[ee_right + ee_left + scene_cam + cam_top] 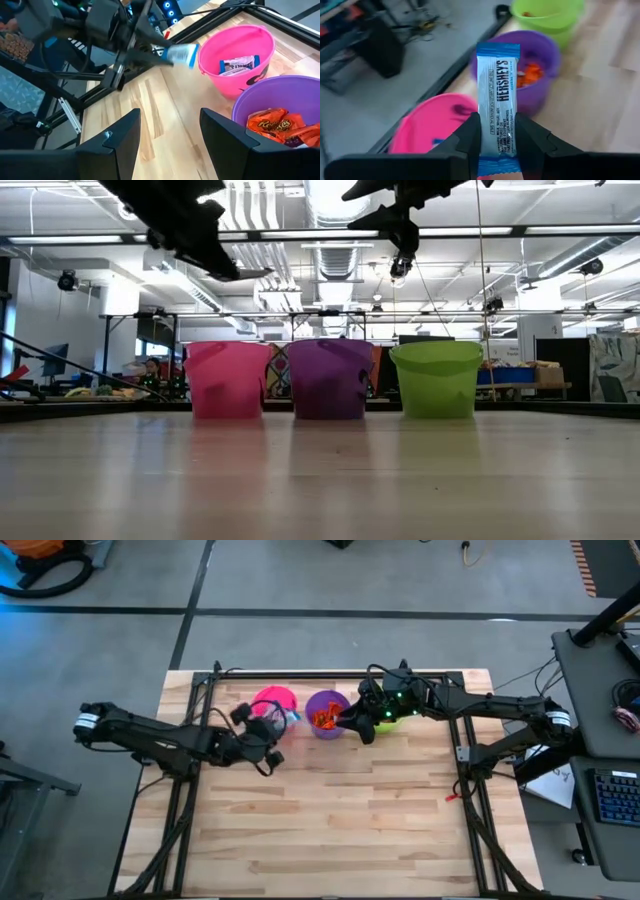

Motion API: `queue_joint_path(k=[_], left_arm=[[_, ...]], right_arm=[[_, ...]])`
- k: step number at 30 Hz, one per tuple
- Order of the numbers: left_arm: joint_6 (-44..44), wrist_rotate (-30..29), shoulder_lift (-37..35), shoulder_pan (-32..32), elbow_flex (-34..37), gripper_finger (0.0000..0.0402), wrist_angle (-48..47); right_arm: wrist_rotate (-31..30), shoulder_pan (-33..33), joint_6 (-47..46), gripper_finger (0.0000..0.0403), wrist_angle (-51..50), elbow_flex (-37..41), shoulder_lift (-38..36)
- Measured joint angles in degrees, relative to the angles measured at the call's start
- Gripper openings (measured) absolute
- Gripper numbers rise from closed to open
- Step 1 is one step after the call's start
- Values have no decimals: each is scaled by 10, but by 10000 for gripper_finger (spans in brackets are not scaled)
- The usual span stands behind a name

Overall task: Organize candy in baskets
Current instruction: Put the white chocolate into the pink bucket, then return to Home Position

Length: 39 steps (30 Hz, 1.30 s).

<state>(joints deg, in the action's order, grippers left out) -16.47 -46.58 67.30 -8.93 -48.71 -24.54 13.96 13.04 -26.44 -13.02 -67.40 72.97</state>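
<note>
Three baskets stand in a row near the table's far edge: pink [275, 700], purple [327, 712] and green [436, 378]. My left gripper [497, 122] hovers by the pink basket's near left side, shut on a blue-and-white candy bar [498, 95]. A blue-and-white candy [239, 65] lies in the pink basket [237, 52]. Orange candies [272, 125] lie in the purple basket [280, 100]. My right gripper [170, 120] is open with nothing between its fingers, raised above the purple and green baskets [355, 720]. My left gripper pinches the candy bar between its two fingers [472, 132], which sit on the bar's two long edges near its near end [497, 150]. The bar lies along the fingers and sticks out past their tips. It is lifted clear of the table, its free end [186, 54] beside the pink basket's rim.
Black frame rails [300, 673] run along the table's far edge and sides. The near half of the wooden table [330, 830] is open wood. The green basket [550, 15] holds something orange.
</note>
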Motion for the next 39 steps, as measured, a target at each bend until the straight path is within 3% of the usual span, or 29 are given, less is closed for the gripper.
queue_joint_path(k=[7,12,14,21,34,39], left_arm=[[-155,-28,-47,51,0,77,-104],[-253,109,-33,147,0,78,-116],[-249,156,-17,176,0,78,-95],[-229,236,32,250,-18,80,-90],[-203,247,67,263,-85,177,-177],[-178,251,62,259,-116,197,-190]], right_arm=[[-5,1,4,196,0,0,0],[-5,9,7,196,0,0,0],[-5,13,8,196,0,0,0],[-5,16,9,196,0,0,0],[-5,16,9,196,-3,0,0],[-5,16,33,196,-3,0,0]])
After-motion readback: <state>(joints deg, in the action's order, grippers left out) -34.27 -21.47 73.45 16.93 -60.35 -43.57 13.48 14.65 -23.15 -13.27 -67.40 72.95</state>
